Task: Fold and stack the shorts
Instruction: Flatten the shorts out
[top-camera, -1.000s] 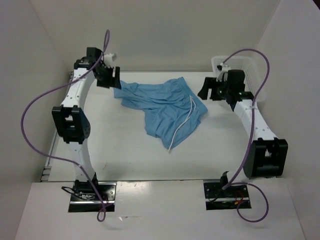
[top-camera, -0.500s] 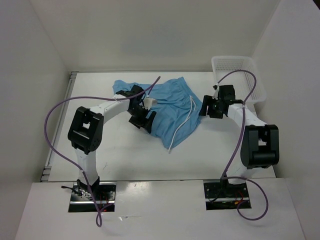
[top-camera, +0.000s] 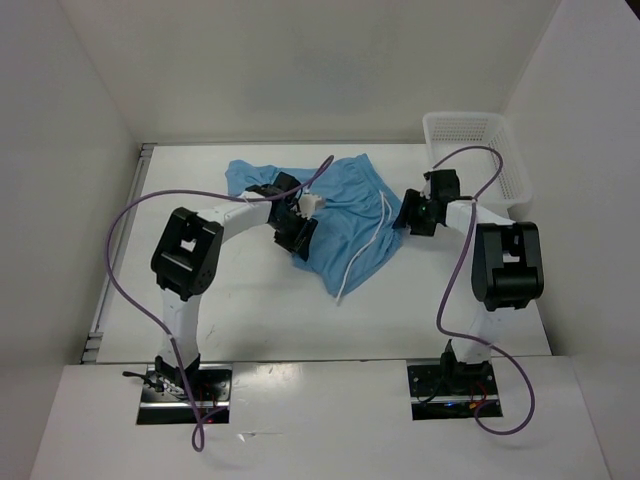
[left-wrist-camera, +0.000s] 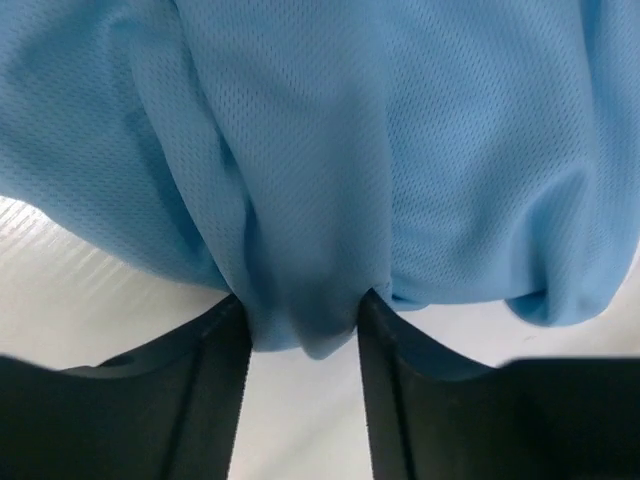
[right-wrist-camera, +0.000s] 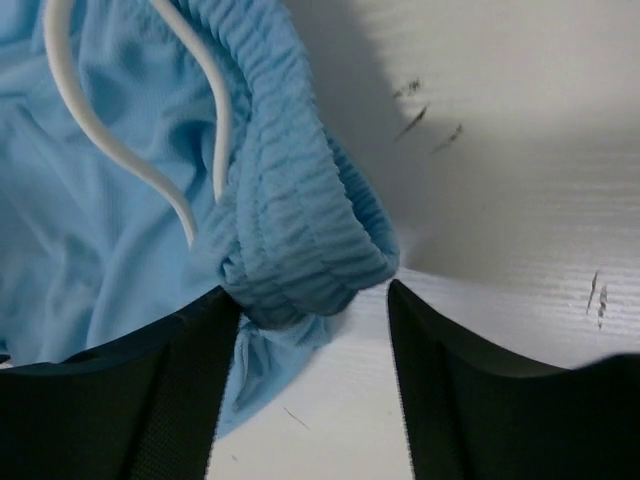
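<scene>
Shorts (top-camera: 330, 215) are spanned left-right between both arms. Left pincer (left-wrist-camera: 303, 335) is closing around a fabric fold; right pincer (right-wrist-camera: 312, 310) is parted around the waistband end.

Light blue mesh-weave shorts (top-camera: 340, 215) with a ribbed waistband (right-wrist-camera: 300, 230) and white drawstring (top-camera: 366, 250); white basket (top-camera: 505, 170) far right; white table (top-camera: 250, 310); purple cables (top-camera: 125, 290); black grippers.
</scene>
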